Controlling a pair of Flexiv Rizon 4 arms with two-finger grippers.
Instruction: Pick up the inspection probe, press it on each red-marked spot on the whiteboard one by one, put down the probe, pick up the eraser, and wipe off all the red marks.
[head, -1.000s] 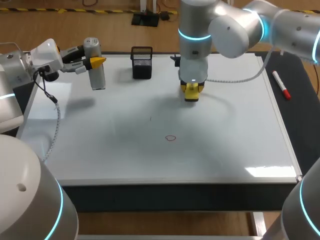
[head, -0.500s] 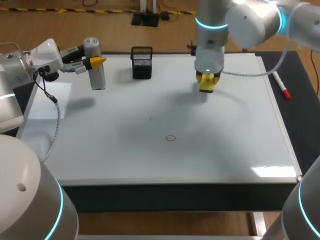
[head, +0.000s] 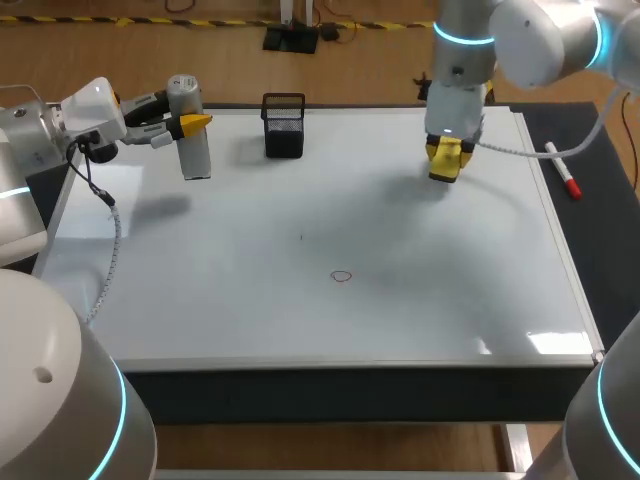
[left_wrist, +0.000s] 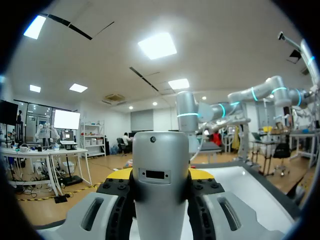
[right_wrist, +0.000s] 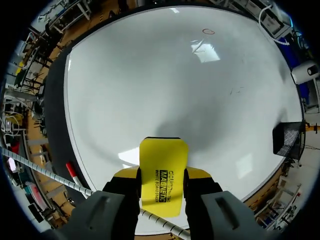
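Left gripper (head: 190, 124): both fingers clamp the probe (head: 195, 155) from two sides. The probe is a silver cylinder, upright, with its top rising past the yellow tips. From the left wrist only its upper body shows. Its lower end is cut off there, so contact with the whiteboard (head: 300, 330) cannot be judged from that view.

Right gripper (head: 446, 158): closed on the eraser (head: 445, 168), a flat yellow block sticking out ahead of the fingers. Its wiping face is hidden in both views. It seems to hang just above the board rather than rest on it, with a soft shadow ahead of it.

Red ring (head: 342, 276): drawn on the board well ahead of the eraser and apart from both grippers. A faint dark tick (head: 300, 237) lies between ring and probe, too small to make out.

Black mesh basket (head: 284, 125): between the two grippers, nearer the probe. Marker (head: 562, 170): off the board, beside the right gripper, red cap visible.
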